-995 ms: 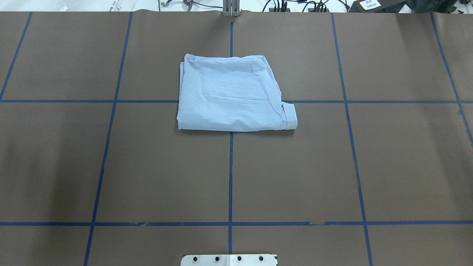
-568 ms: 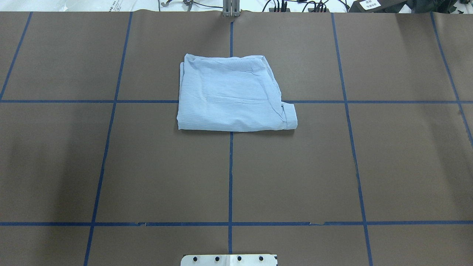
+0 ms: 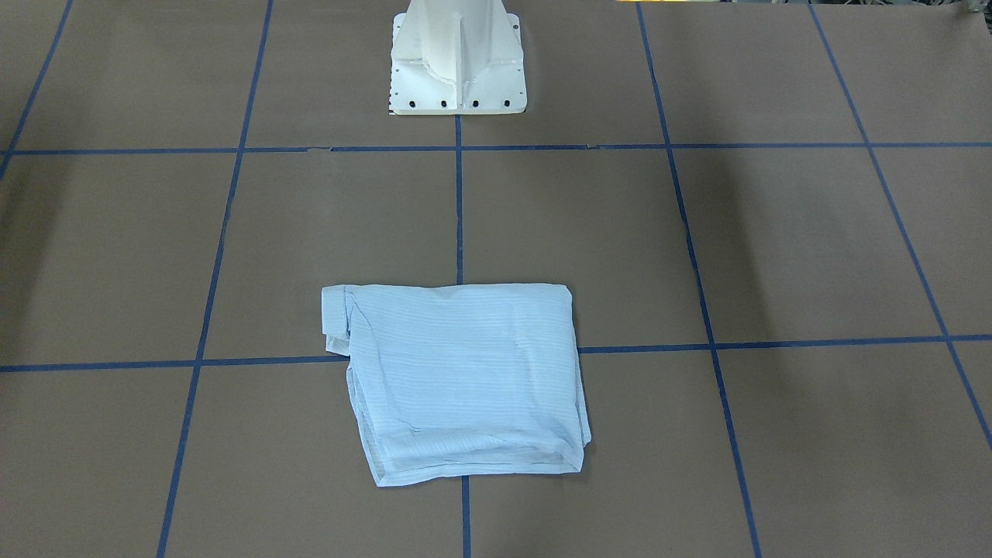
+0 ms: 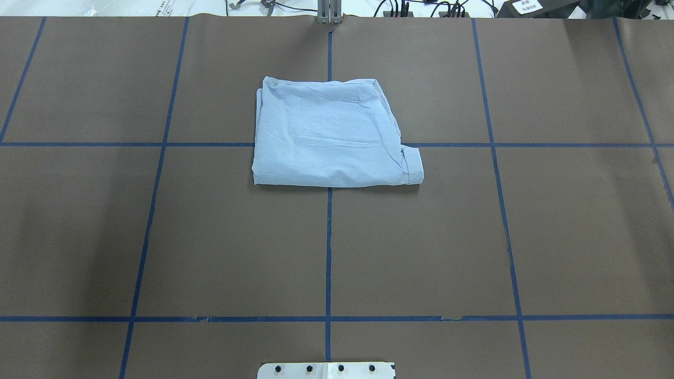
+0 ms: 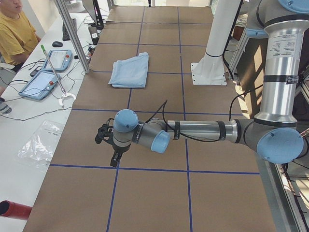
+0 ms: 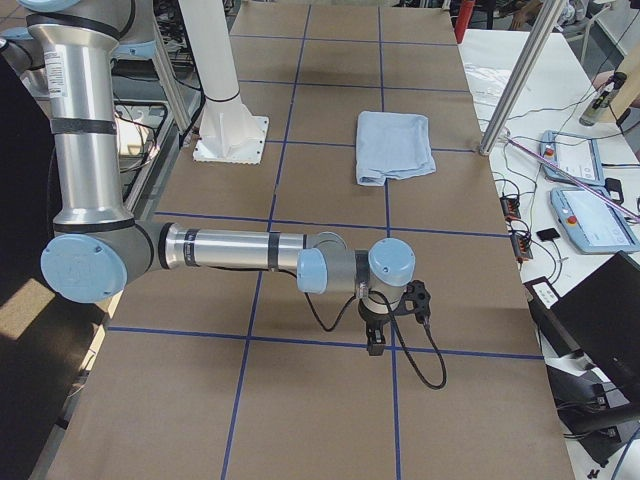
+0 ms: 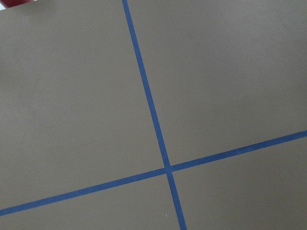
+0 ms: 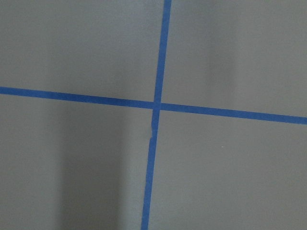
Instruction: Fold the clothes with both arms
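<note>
On the brown tabletop (image 4: 210, 237), the folded blue shirt (image 4: 329, 134) lies flat near the middle. The left claw (image 5: 115, 161) and the right claw (image 6: 375, 345) hang far from it; their fingers are apart.

The pale blue pinstriped shirt (image 4: 329, 134) is seen folded into a rough rectangle, laid flat on the desk (image 4: 210, 237), while the left arm (image 5: 203, 130) and right arm (image 6: 230, 250) are held low, well apart from it.

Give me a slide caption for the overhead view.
Folded pale blue shirt lying flat on the brown, blue-gridded table.
</note>
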Available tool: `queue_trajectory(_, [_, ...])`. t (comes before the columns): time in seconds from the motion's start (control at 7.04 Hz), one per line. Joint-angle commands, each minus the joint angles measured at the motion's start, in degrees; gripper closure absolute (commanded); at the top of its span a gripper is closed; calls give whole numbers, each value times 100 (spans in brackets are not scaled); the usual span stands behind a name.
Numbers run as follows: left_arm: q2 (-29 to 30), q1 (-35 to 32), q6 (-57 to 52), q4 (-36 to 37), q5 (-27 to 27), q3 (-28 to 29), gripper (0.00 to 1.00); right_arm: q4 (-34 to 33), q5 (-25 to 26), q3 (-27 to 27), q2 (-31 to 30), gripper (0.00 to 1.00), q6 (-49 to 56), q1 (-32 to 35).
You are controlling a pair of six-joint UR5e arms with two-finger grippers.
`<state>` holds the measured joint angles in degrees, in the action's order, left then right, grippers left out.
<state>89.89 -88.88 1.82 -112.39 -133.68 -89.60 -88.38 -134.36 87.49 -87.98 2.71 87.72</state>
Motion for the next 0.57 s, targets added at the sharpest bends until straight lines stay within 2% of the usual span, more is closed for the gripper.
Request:
queue_trajectory(0.0, [-103, 2, 3, 7, 0, -216, 0, -30, -143, 31, 17, 0, -33, -1])
queue_trajectory(0.43, [-85, -7, 3, -2, -9, -286, 0, 40, -20, 40, 44, 0, -69, -18])
